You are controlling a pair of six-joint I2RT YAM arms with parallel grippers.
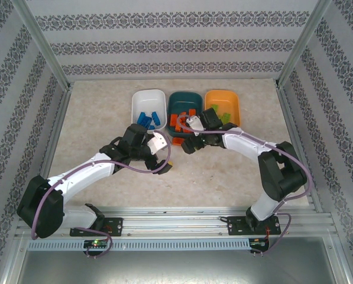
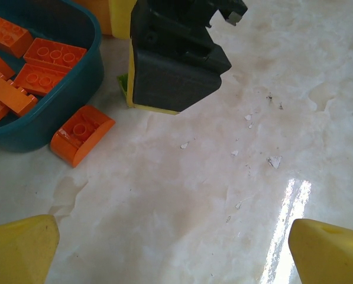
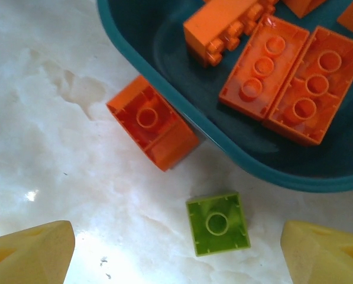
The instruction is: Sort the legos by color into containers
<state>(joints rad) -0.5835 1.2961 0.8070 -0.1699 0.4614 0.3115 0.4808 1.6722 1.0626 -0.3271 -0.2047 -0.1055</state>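
A lime green lego (image 3: 217,223) lies upside down on the table just outside the dark teal container (image 3: 164,71). My right gripper (image 3: 176,257) hovers over it, open, a fingertip off to each side and touching nothing. An orange-red lego (image 3: 152,121) lies upside down against the teal container's outer wall (image 2: 58,106); it is also in the left wrist view (image 2: 81,133). Several orange-red legos (image 3: 282,83) lie inside that container. My left gripper (image 2: 176,254) is open over bare table, empty. The white container (image 1: 148,103) holds blue legos and the light orange container (image 1: 222,105) holds green ones.
The three containers stand side by side at the back middle of the table (image 1: 105,118). The right gripper's black body (image 2: 173,59) stands close to the right of my left gripper. Patterned walls and metal posts close in the table on three sides.
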